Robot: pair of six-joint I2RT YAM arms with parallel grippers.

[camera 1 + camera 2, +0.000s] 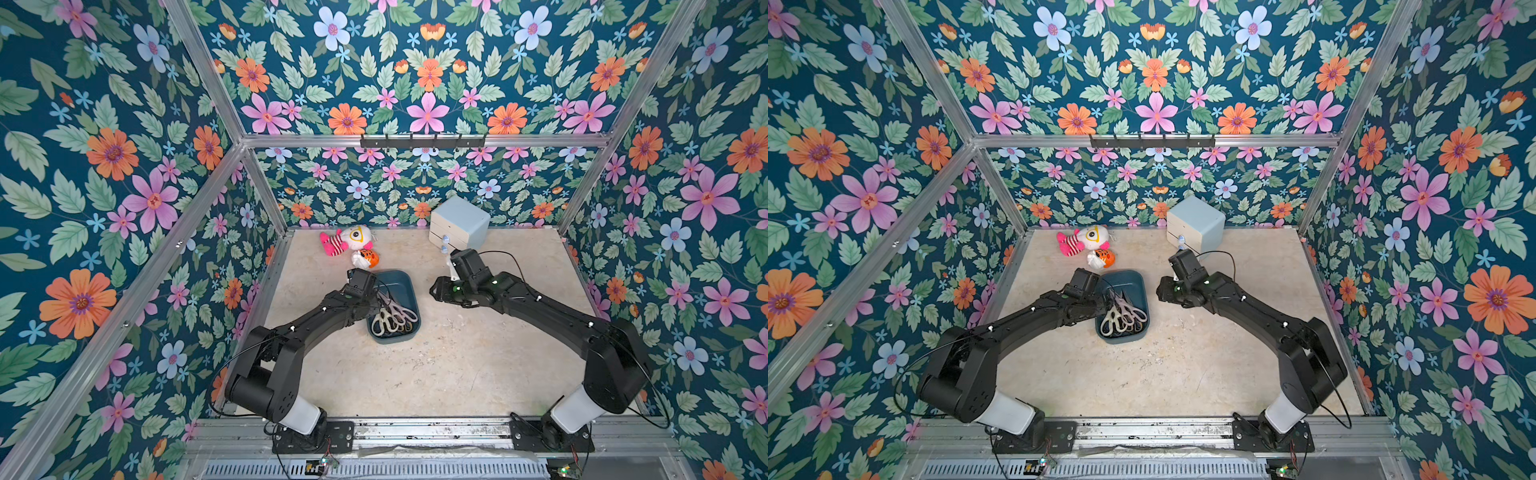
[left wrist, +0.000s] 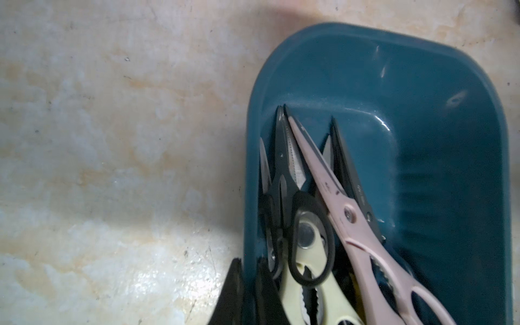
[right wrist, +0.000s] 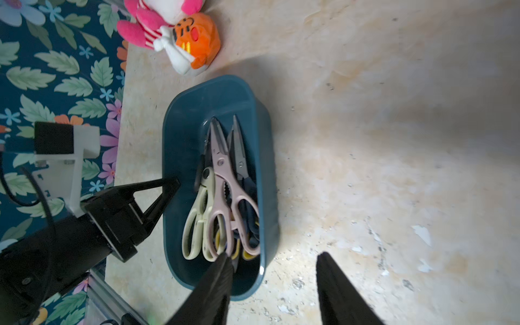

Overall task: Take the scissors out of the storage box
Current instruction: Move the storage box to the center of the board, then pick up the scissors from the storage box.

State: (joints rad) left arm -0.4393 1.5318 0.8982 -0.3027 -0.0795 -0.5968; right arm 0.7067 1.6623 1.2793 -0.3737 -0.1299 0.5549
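Scissors [image 3: 222, 197] lie in storage box [image 3: 180, 135] whose rim left pincer [image 3: 173, 184] grips.

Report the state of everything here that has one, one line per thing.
storage box, upright on the table, scissors inside, rim pinched.
scissors, blades closed, piled in the storage box, none out yet.
left end effector, shut on the storage box's rim.
right end effector, open, holding nothing.
drawer cube, drawers look shut.
plush toys, lying on the table.
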